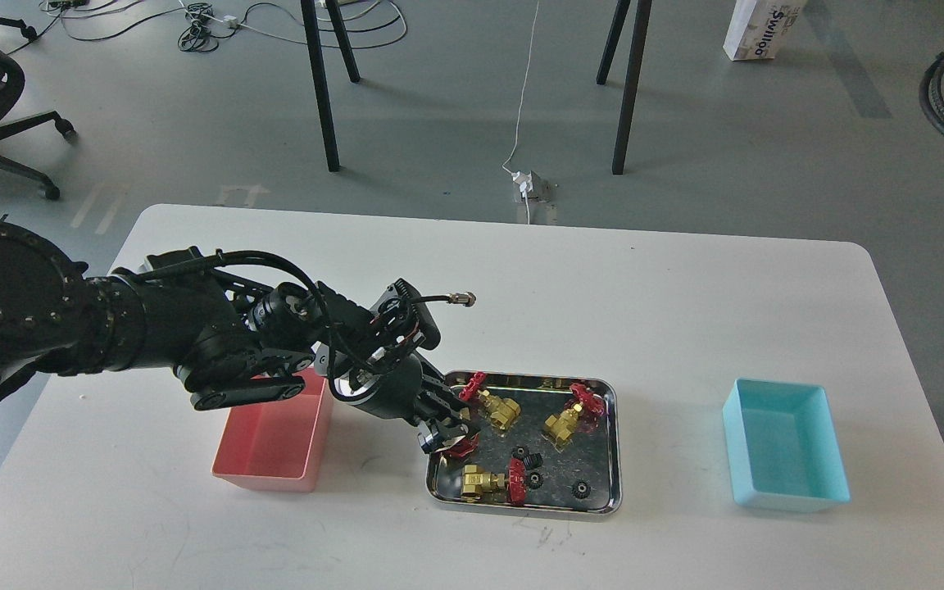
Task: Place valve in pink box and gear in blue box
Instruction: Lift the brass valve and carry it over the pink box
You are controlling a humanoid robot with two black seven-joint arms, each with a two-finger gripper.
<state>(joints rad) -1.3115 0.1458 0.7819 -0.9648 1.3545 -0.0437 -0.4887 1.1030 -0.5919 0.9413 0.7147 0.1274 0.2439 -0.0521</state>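
Note:
My left gripper [445,434] reaches over the left end of the steel tray [613,459]. It looks shut on a valve [462,447], whose red handwheel shows just below the fingers while its brass body is mostly hidden. Three more valves lie in the tray: at the back left [501,408], at the back right [566,419] and at the front [490,482]. Four black gears lie there too: one [521,452], a second [534,479], a third and a fourth [580,489]. The pink box [275,442] stands left of the tray, partly under my arm. The blue box [783,447] stands far right. My right gripper is out of view.
My left arm [193,336] spans the table's left half above the pink box, with a cable connector [464,298] sticking out over the table. The white table [685,311] has bare surface between the tray and the blue box. Chair and table legs stand on the floor behind.

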